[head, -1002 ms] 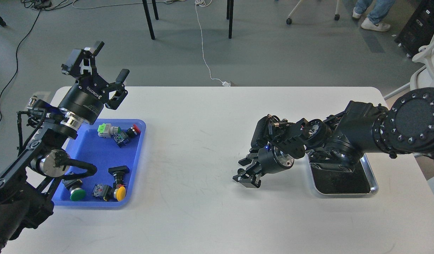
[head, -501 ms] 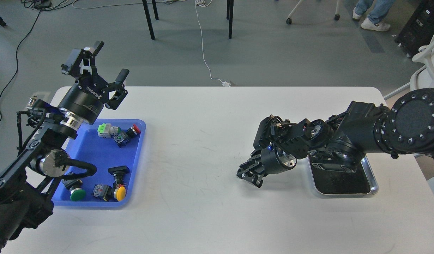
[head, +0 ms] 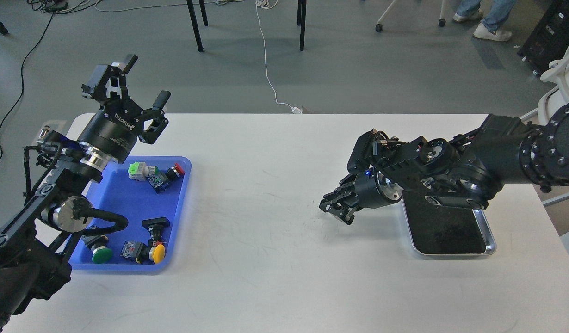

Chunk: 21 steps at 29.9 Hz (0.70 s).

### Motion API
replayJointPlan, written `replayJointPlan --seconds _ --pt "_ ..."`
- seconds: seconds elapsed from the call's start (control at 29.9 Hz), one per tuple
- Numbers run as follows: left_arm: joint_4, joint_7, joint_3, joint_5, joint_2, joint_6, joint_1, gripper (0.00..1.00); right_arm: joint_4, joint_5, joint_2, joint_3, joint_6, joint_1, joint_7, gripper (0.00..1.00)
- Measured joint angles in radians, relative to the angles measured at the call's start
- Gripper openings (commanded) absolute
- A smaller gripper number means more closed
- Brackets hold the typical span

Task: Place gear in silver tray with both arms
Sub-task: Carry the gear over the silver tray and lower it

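The silver tray (head: 491, 241) lies at the right of the white table, its far end hidden under my right arm. My right gripper (head: 336, 210) hangs just left of the tray, a little above the table, pointing left and down. Its fingers are drawn together on a small dark gear that hardly shows between them. My left gripper (head: 145, 79) is open and empty, raised above the far left corner of the table, behind the blue tray (head: 127, 208).
The blue tray holds several push buttons, among them a green one (head: 101, 254), a yellow one (head: 157, 252) and a red one (head: 177, 169). Chair legs, cables and a person's feet are on the floor beyond the table.
My right gripper has lifted off the table and moved up and to the right, toward the silver tray, with its fingers closed. The left arm has hardly moved.
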Motion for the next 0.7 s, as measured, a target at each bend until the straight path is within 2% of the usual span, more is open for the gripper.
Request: replayJointPlan --seconds 0.2,0.4,0.53,0.7 --pt "0.000 0.000 0.000 0.001 -0.008 0.000 0.000 0.98 0.137 -0.046 -0.241 -0.012 0.003 0.120 0.000 0.18" --pt "-0.005 0.001 0.002 0.003 -0.022 0.000 0.000 0.98 0.166 -0.178 -0.458 -0.066 0.005 0.121 0.000 0.18" --pt "-0.006 0.006 0.004 0.005 -0.034 -0.003 0.000 0.98 0.160 -0.190 -0.529 -0.087 0.006 0.069 0.000 0.18" --pt "-0.006 0.012 0.006 0.005 -0.049 -0.004 -0.001 0.98 0.092 -0.188 -0.546 -0.080 0.005 -0.026 0.000 0.18"
